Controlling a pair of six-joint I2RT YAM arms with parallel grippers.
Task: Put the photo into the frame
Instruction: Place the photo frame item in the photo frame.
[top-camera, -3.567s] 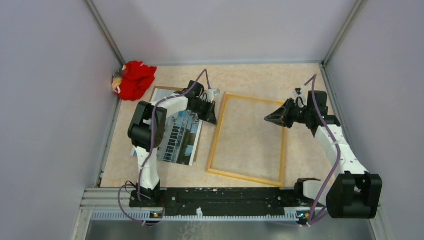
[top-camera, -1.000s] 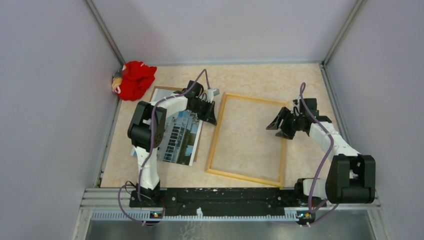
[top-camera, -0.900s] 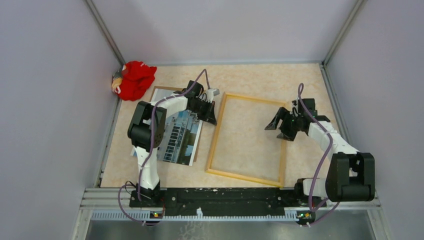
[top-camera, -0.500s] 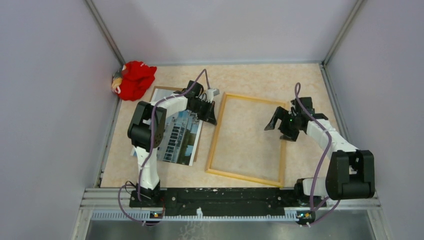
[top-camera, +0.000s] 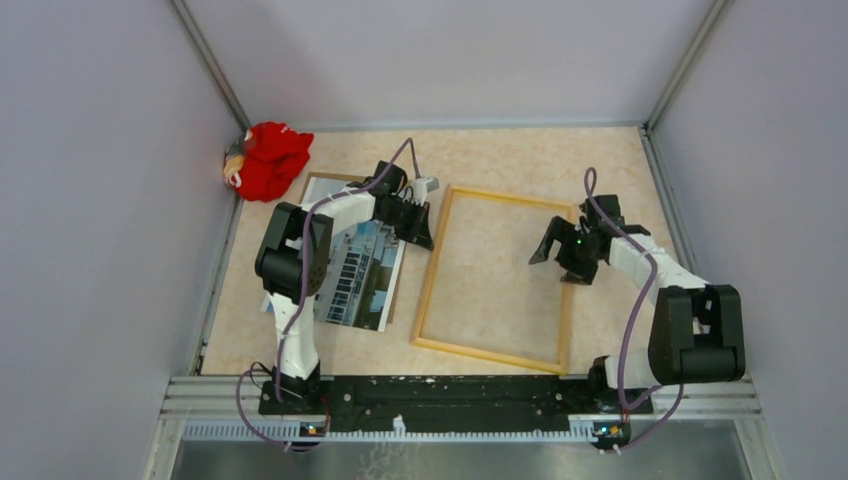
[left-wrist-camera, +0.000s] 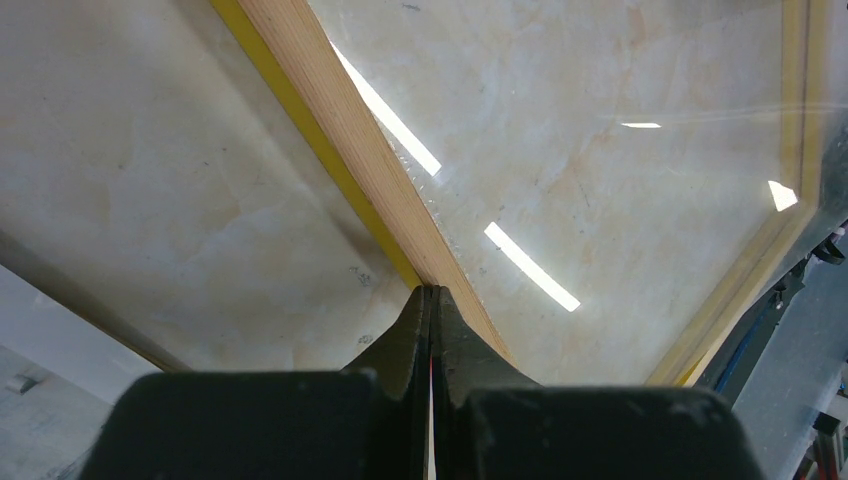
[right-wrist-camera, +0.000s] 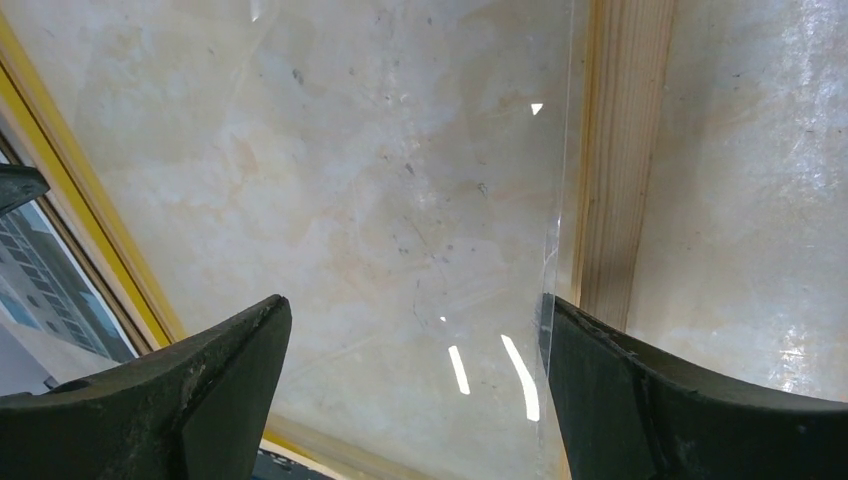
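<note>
The thin rectangular picture frame (top-camera: 490, 355) lies wood-coloured back up on the beige marbled worktop (top-camera: 500, 155), with the paper print of a white building (top-camera: 358, 280) just left of it. The left claw (left-wrist-camera: 431, 300) is clenched, tips touching the frame's left rail; the right claw (right-wrist-camera: 412, 305) hangs released above the right rail

So the whole setup sits on a table (top-camera: 500, 160) with a beige, marble-look top, kinda glossy. Three plain pale lilac-grey walls box the table in: a back wall (top-camera: 450, 50) along its far edge, a left wall (top-camera: 100, 200) and a right wall (top-camera: 770, 180) down its sides. Thin metal posts (top-camera: 210, 65) run up from the table's two far corners. A crumpled red cloth bundle (top-camera: 268, 160) is parked in the table's far left corner. Along the table's near edge there's a black rail (top-camera: 450, 392) on silver aluminium extrusion (top-camera: 200, 395), with a dull grey metal sheet (top-camera: 450, 460) just past that. Lighting is soft and even.
</note>
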